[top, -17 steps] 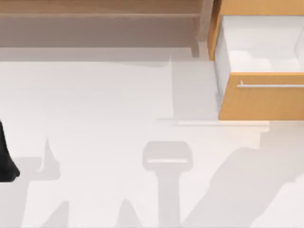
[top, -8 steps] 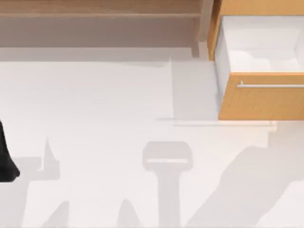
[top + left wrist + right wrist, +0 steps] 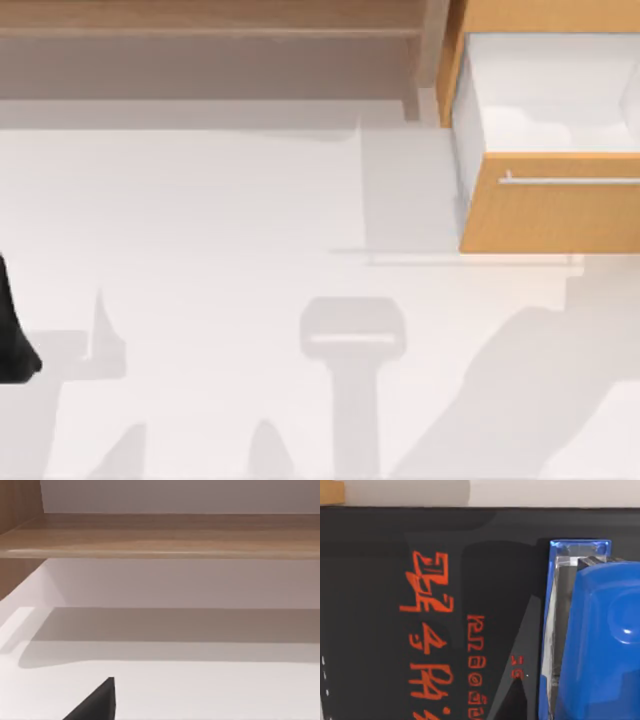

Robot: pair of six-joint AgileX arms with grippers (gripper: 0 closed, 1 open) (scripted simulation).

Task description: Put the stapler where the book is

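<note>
Top view: white desk, a wooden shelf along its far edge, and an open wooden drawer with a white inside and a metal handle at the far right. The left arm is a dark shape parked at the left edge.

Left wrist view: the shelf ahead over bare desk. A dark tip pokes in at the frame edge; whether the left fingers are spread or closed cannot be told.

Right wrist view: the stapler very close, bright blue with a metal channel along one side, lying on or just above the book, a black cover with orange lettering. I cannot tell whether the two touch.

Right fingers: their spread, and whether they have hold of the stapler, cannot be told.

Handling, my judgement: the stapler looks rigid, light and glossy, so somewhat slippery. Best taken across its narrow blue body, on the long flat sides near the middle, away from the hinged metal part that could swing open.

Progress, my judgement: the stapler appears to be at the book already, so the placing seems nearly done.
</note>
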